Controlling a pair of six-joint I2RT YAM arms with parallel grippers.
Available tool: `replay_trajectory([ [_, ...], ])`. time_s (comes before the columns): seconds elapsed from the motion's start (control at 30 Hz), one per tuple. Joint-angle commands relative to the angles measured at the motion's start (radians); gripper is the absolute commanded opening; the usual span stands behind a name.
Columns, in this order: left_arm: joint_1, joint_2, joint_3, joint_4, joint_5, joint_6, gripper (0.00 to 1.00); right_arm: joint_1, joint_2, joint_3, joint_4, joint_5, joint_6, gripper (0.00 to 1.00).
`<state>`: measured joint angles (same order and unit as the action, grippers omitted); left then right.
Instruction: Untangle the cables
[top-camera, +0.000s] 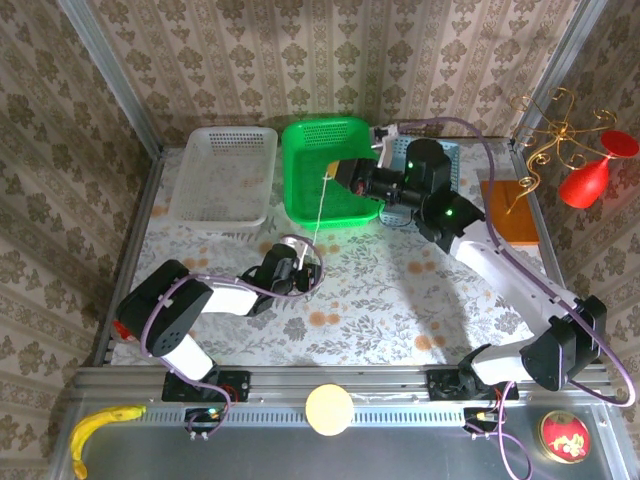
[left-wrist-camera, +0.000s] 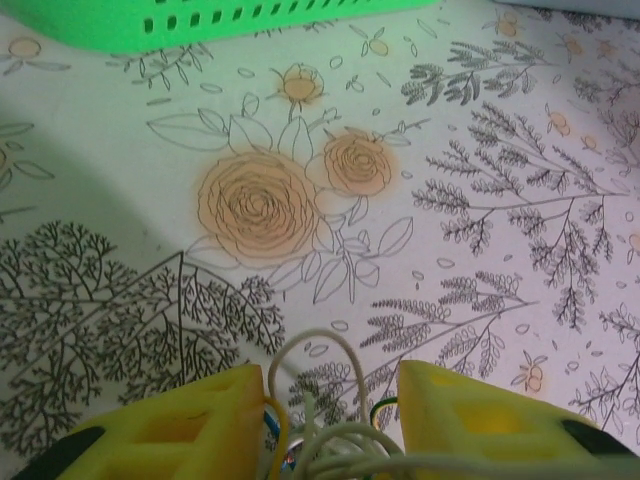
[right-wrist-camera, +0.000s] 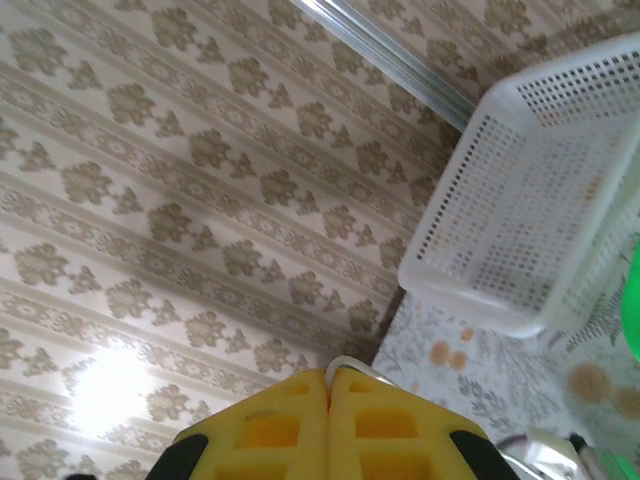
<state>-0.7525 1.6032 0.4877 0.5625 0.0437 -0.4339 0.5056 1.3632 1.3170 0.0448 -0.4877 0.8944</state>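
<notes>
Floral cloth is spread over the table (top-camera: 400, 300), and a green basket (top-camera: 291, 170) is set at its far side beside a white basket (top-camera: 222, 132). Over the green basket the right pincer (top-camera: 333, 172) is held, its fingers pressed together on a cream cable (top-camera: 317, 215) that is drawn taut down to the left pincer (top-camera: 297, 262). There the cables (left-wrist-camera: 340, 440) are bunched between yellow fingers (left-wrist-camera: 200, 420) that stand apart. Whether the bunch is clamped cannot be told.

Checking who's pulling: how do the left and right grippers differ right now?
The left gripper sits low over the table, fingers apart around looped cables; the right gripper is raised over the green basket, fingers shut on a cream cable. Both have yellow fingers.
</notes>
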Motion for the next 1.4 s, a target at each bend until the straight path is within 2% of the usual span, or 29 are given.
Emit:
replay_trajectory([
  [0.0, -0.007, 0.004, -0.038, -0.017, -0.017, -0.023, 0.43, -0.031, -0.021, 0.105, 0.013, -0.035, 0.032, 0.0],
  [0.1, -0.006, 0.003, -0.047, -0.017, -0.013, -0.027, 0.52, -0.058, -0.014, 0.193, -0.011, -0.04, 0.036, 0.0],
  [0.27, -0.006, 0.003, -0.055, -0.018, -0.011, -0.03, 0.6, -0.093, 0.0, 0.327, -0.056, -0.047, 0.028, 0.0],
  [0.53, -0.006, 0.013, -0.057, -0.016, -0.005, -0.032, 0.57, -0.132, 0.017, 0.459, -0.103, -0.054, 0.022, 0.0],
  [0.67, -0.006, 0.005, -0.061, -0.009, 0.003, -0.036, 0.56, -0.134, 0.019, 0.471, -0.109, -0.062, 0.026, 0.0],
  [0.9, -0.006, -0.109, -0.053, -0.064, 0.039, -0.048, 0.65, -0.131, -0.028, 0.318, -0.049, -0.081, 0.049, 0.0],
  [1.17, 0.013, -0.336, -0.035, -0.224, 0.024, -0.075, 0.63, -0.105, -0.159, -0.005, -0.009, -0.029, 0.013, 0.0],
  [1.37, 0.038, -0.405, -0.009, -0.304, 0.041, -0.08, 0.63, -0.081, -0.276, -0.196, -0.044, 0.046, -0.044, 0.0],
])
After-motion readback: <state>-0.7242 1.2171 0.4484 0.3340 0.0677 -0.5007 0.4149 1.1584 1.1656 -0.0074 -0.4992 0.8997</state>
